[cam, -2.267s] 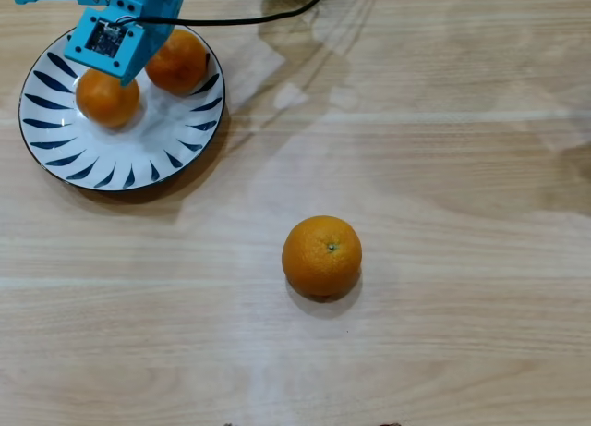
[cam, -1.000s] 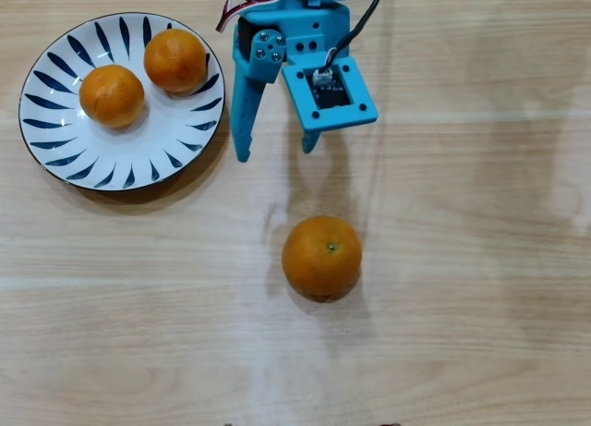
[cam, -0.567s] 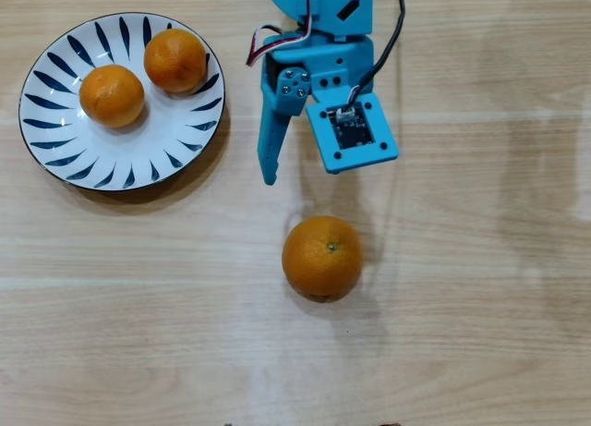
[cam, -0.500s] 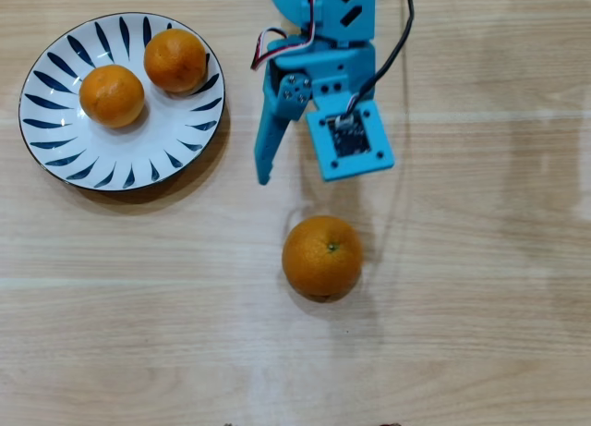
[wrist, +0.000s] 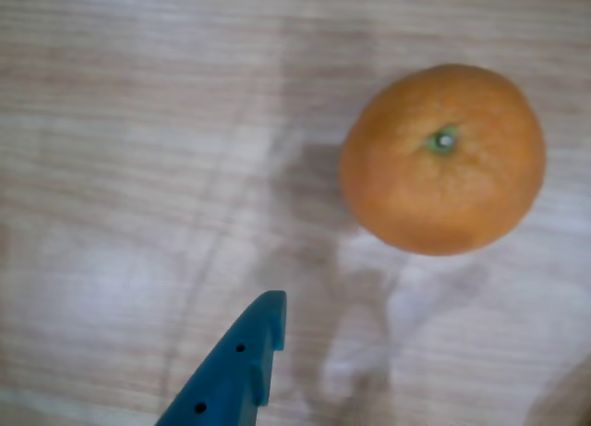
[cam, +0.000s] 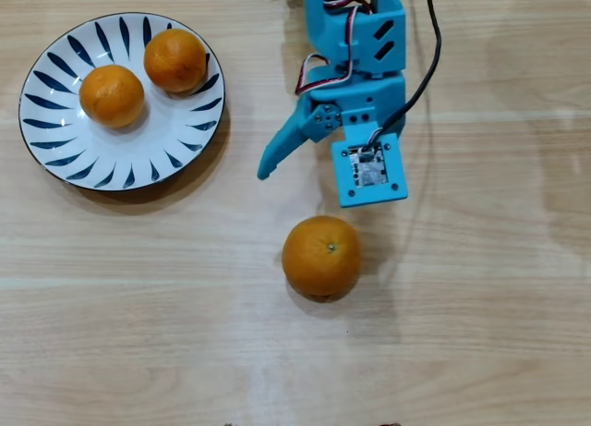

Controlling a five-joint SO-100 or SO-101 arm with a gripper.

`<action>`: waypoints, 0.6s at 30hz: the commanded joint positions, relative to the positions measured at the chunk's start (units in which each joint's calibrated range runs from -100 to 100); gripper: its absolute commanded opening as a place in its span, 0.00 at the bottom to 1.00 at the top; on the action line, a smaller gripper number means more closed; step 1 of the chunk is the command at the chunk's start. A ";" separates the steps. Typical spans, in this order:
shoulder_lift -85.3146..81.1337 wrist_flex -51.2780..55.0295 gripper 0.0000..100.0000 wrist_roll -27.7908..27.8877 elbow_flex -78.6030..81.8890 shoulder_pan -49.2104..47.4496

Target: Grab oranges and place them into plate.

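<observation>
Two small oranges (cam: pixel 111 95) already sit side by side in the plate (cam: pixel 92 163), which lies near the far left corner of the worktop (cam: pixel 480 306) in the overhead view. The third fruit, the large orange (cam: pixel 321 257), rests alone on the bare wood near the middle of the worktop, well apart from the plate, with its green stem dot facing up.

The blue pincer (cam: pixel 309 188) hangs just beyond that orange on the far side, spread wide and holding nothing: one slim finger (cam: pixel 282 152) angles out toward the plate side, and the other is mostly hidden under the camera block. In the wrist view only one finger tip (wrist: pixel 263 326) shows at the bottom edge, with the large orange (wrist: pixel 441 158) up and to the right, clear of it (so the fruit is not yet between the jaws).

I reckon this orange will be firm with a little give, moderately heavy for a small arm, and apt to roll if nudged from one side, its dimpled skin offering fair grip. The sensible hold looks to be across its widest girth, one finger on each side, low enough that it cannot squirt upward when squeezed. The opening looks wide enough, though the fit may be snug.
</observation>
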 commanded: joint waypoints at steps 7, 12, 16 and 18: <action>6.28 -9.62 0.47 -1.95 -0.93 -2.51; 9.16 -11.60 0.47 -1.48 -0.75 -1.86; 11.35 -13.58 0.47 -1.38 -0.75 -0.73; 12.54 -15.64 0.47 -1.38 -0.75 -0.33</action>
